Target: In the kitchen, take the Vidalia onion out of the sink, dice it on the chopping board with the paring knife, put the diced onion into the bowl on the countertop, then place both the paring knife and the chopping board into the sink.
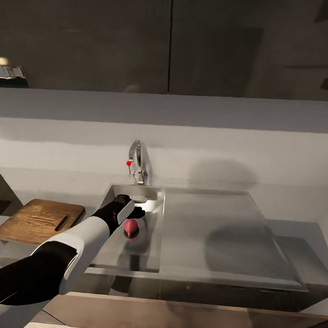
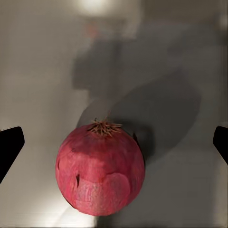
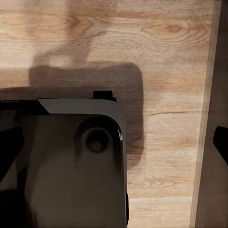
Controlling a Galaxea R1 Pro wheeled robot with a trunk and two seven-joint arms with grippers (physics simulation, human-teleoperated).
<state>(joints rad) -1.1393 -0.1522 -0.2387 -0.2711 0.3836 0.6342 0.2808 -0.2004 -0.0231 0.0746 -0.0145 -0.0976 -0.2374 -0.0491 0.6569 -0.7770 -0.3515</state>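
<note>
The round, reddish-pink, papery-skinned onion lay on the floor of the grey steel sink, root tuft up. The left hand hung just above it with fingers spread wide to either side, touching nothing. The onion looked firm, fairly light and apt to roll or slip on its dry skin, so a grip across its widest middle seemed best. The right hand's fingers showed wide apart over a wooden floor.
</note>
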